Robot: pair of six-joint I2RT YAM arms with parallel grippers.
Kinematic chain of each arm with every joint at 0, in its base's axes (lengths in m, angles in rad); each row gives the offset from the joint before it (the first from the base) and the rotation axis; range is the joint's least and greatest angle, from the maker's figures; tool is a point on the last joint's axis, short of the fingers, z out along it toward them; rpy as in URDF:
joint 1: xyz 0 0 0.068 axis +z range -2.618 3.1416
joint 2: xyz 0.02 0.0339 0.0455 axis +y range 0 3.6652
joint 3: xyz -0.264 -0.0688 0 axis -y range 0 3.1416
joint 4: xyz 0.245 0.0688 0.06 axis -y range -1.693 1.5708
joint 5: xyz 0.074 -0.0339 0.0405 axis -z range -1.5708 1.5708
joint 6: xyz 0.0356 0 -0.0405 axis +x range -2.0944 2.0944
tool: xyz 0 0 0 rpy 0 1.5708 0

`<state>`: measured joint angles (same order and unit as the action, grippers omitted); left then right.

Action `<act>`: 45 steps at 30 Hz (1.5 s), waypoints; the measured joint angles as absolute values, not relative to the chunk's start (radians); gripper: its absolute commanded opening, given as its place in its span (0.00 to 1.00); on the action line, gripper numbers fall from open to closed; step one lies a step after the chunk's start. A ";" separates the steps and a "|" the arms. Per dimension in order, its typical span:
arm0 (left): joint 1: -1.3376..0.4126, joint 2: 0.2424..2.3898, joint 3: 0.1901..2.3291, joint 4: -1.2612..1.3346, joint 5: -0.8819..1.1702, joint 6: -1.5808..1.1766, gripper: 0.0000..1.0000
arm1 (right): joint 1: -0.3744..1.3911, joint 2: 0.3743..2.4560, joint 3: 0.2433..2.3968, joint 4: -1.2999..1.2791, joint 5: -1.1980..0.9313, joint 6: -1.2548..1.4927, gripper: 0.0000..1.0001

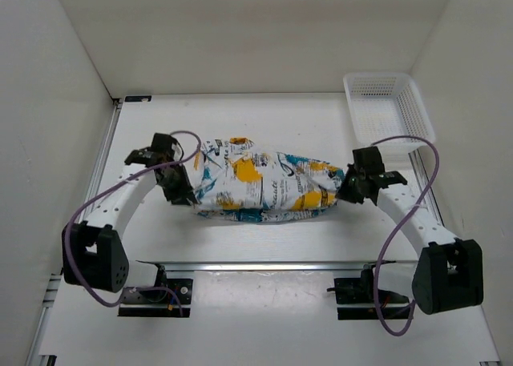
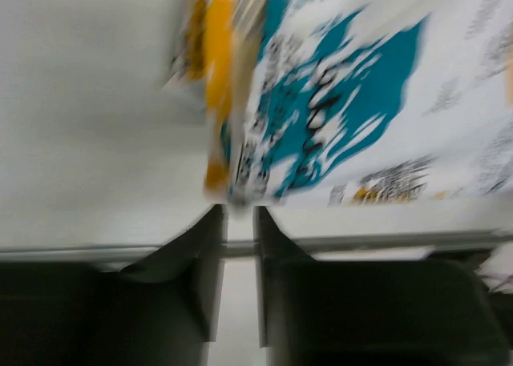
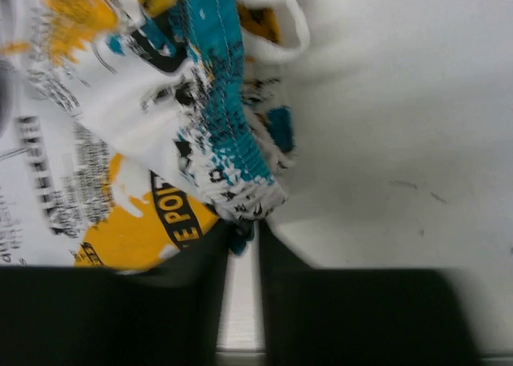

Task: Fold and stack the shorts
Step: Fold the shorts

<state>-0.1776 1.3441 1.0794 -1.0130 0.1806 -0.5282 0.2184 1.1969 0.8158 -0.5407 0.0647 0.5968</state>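
Observation:
The shorts (image 1: 264, 186) lie bunched lengthwise in the middle of the table, white with yellow, teal and black print. My left gripper (image 1: 183, 191) is at their left end. In the left wrist view its jaws (image 2: 239, 214) stand a narrow gap apart with bare table between them, and the blurred edge of the shorts (image 2: 337, 102) hangs just past the tips. My right gripper (image 1: 346, 188) is at the right end. In the right wrist view its fingertips (image 3: 243, 234) pinch a teal-and-white corner of the shorts (image 3: 160, 126).
A white plastic mesh basket (image 1: 385, 110) stands at the back right, just behind the right arm. A metal rail (image 1: 264, 264) runs across the table's near side between the arm bases. White walls close in the left, right and back.

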 measured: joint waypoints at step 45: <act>-0.342 1.451 0.896 -0.867 0.202 -0.720 0.73 | 0.120 1.338 0.847 -0.487 0.038 0.507 0.00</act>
<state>-0.3424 1.4509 0.8963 -0.8669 0.2020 -0.7197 0.1200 1.3384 0.8471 -0.4870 0.0376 0.5068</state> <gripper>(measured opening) 0.740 0.049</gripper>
